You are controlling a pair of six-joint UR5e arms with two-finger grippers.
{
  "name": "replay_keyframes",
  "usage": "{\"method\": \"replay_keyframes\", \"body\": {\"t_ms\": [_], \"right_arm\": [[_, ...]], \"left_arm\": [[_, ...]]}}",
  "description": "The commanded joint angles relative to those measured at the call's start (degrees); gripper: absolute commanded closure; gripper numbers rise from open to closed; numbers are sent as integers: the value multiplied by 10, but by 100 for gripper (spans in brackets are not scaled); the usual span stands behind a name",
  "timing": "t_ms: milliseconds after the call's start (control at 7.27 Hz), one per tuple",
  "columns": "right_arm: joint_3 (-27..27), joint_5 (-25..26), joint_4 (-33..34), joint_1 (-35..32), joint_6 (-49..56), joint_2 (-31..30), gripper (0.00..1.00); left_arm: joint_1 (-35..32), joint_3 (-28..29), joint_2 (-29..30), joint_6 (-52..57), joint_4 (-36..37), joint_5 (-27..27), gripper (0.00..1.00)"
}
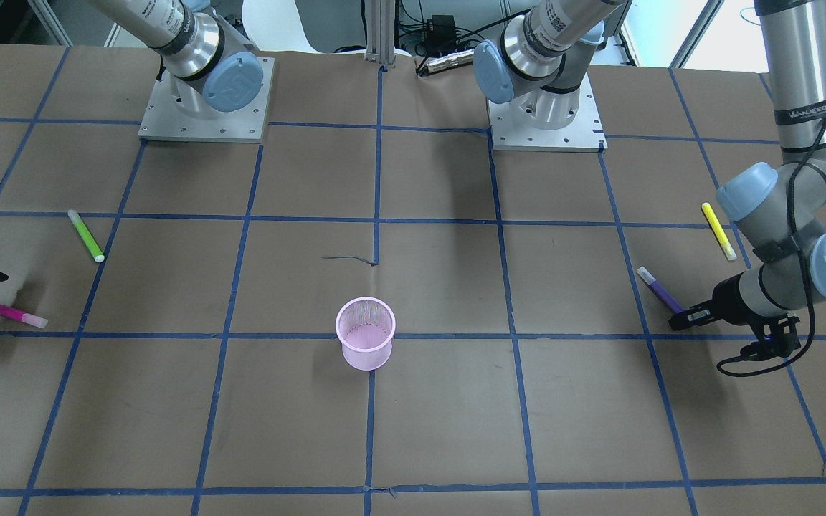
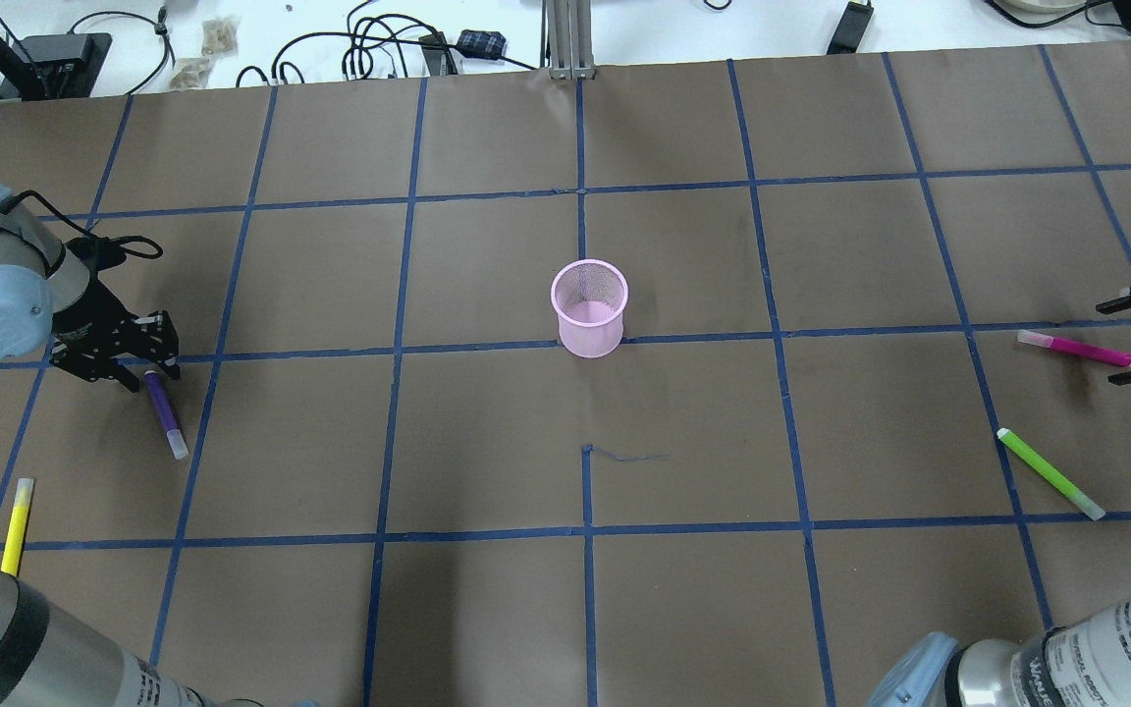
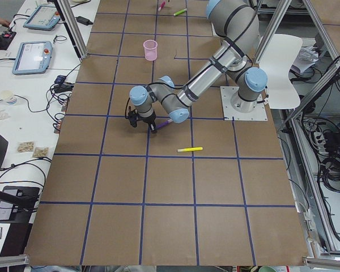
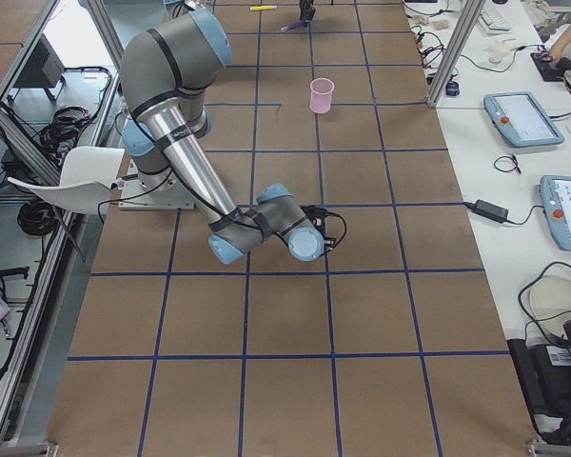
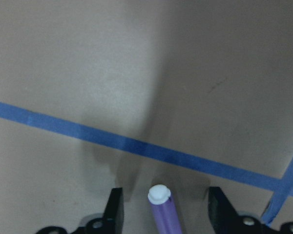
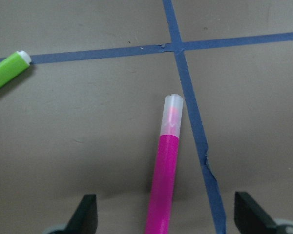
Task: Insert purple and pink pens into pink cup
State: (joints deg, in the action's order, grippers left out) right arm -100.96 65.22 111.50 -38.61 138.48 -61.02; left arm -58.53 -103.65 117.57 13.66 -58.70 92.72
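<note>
Left gripper (image 5: 165,207) empty, jaws apart astride purple pen (image 2: 165,416) end; right gripper (image 6: 166,214) likewise over pink pen (image 2: 1076,348). Both pens lay flat, well apart from cup (image 2: 589,307) mid-table. Likely light, stiff, slick: grab mid-barrel.

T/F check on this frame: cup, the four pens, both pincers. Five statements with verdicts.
1. The pink cup stands upright with no pen in it. True.
2. The purple pen is already in the cup. False: it lies on the table, one end between the open fingers of the left pincer.
3. The right pincer is shut on the pink pen. False: it is open, and the pen lies on the table between its fingers.
4. The green pen lies on the same side of the table as the pink pen. True.
5. The yellow pen lies on the right arm's side. False: it is on the left arm's side, near the purple pen.
</note>
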Motion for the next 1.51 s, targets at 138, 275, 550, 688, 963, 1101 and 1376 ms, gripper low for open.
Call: {"method": "replay_keyframes", "body": {"t_ms": [138, 275, 550, 688, 963, 1101, 1376], "right_arm": [[1, -3, 16, 0, 7, 8, 24], [1, -4, 16, 0, 7, 8, 41], [0, -4, 16, 0, 7, 8, 71], [0, -4, 16, 0, 6, 8, 82], [-2, -1, 16, 0, -6, 7, 93], [-1, 0, 14, 0, -6, 6, 95], [2, 0, 10, -8, -88, -19, 100]], "left_arm": [[0, 5, 0, -9, 0, -3, 100], [0, 6, -4, -8, 0, -4, 100], [-1, 8, -16, -6, 0, -3, 100], [-2, 27, -31, -6, -4, -1, 100], [-17, 107, -72, -7, -98, -6, 100], [-31, 130, -87, -6, -115, -6, 100], [-61, 128, -109, -8, -115, -19, 100]]}}
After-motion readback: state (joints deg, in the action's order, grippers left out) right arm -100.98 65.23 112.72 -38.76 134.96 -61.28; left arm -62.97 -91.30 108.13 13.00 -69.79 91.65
